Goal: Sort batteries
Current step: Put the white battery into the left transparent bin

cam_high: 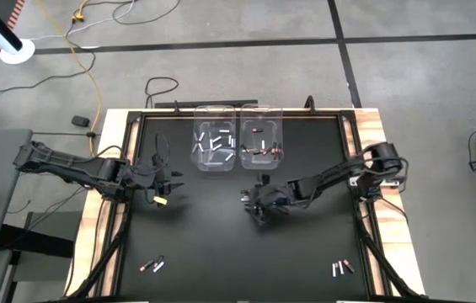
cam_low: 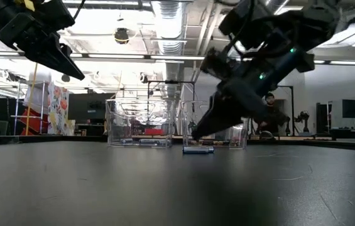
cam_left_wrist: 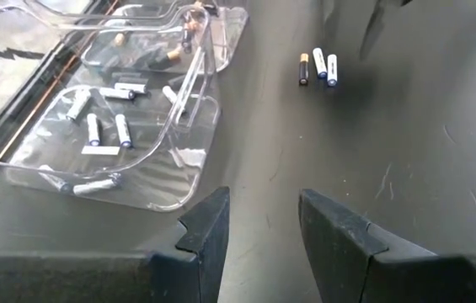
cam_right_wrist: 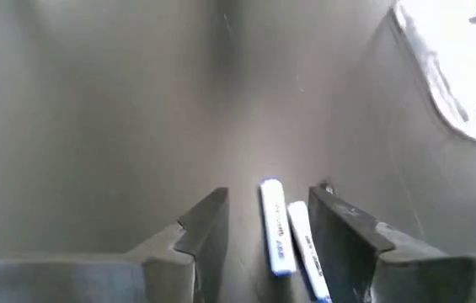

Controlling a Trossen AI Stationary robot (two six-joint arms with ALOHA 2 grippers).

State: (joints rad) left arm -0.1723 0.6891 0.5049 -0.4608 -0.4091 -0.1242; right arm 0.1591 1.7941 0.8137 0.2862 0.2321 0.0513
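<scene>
Two clear bins stand side by side at the table's far middle. The left bin (cam_high: 215,150) holds white batteries (cam_left_wrist: 94,128); the right bin (cam_high: 260,145) holds dark and copper ones. My right gripper (cam_high: 250,202) hovers open just near of the right bin, slanting down. Two white batteries (cam_right_wrist: 278,229) lie side by side on the black table, showing between its fingers in the right wrist view. In the low view its fingertips (cam_low: 197,133) hang just above a battery (cam_low: 197,149). My left gripper (cam_left_wrist: 263,195) waits open and empty above the table's left part.
A small group of batteries (cam_high: 152,265) lies near the table's front left corner, another (cam_high: 341,268) near the front right. A dark battery and two white ones (cam_left_wrist: 318,66) lie together past the bins in the left wrist view. Open black tabletop lies between the arms.
</scene>
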